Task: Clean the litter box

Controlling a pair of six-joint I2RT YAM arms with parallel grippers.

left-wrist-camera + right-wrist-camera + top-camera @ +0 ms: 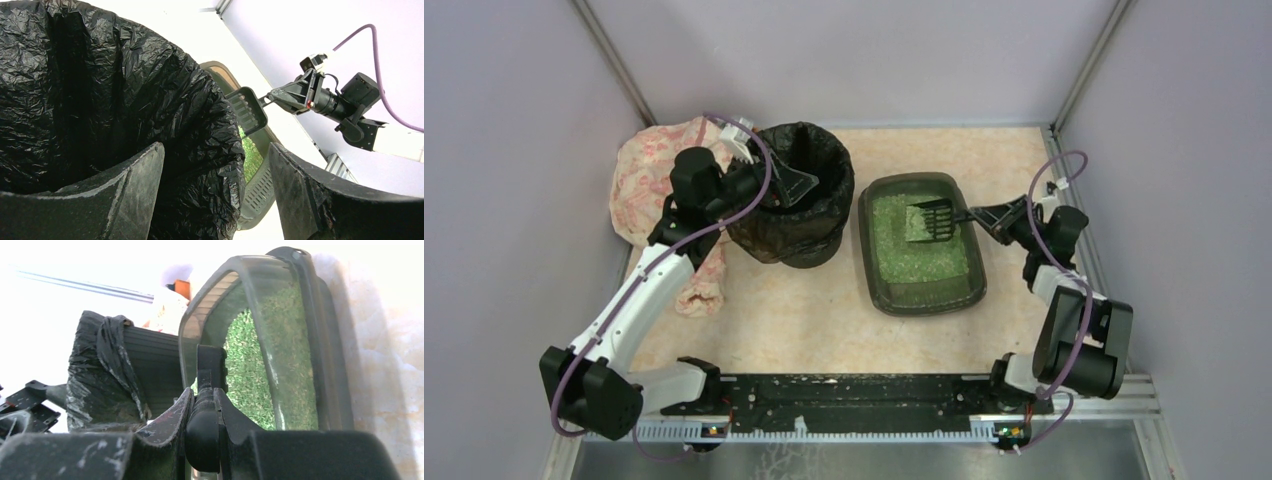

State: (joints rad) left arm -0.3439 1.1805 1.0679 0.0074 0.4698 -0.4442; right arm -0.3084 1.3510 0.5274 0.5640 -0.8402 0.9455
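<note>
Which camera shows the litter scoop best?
The top external view: the whole scoop shows, slotted head over the litter box. The left wrist view catches it small, past the bin; the right wrist view shows its handle in the right pincer and its head edge-on beyond.

Table front: wide bare table [804, 320] lies open between the arms.
Centre gap: bin [824, 235] and litter box [866, 250] stand just beside each other, leaving a slim channel.
Bin mouth: left gripper [802, 187], fingers spread, sits over it.
Litter box top: scoop [929, 221], clamped in the right gripper [977, 213], covers the far part; the near half is uncovered.
Left corner: crumpled pink cloth [646, 180] fills it, beside the bin.
Right edge: right arm [1074, 320] crowds the wall [1194, 200].
</note>
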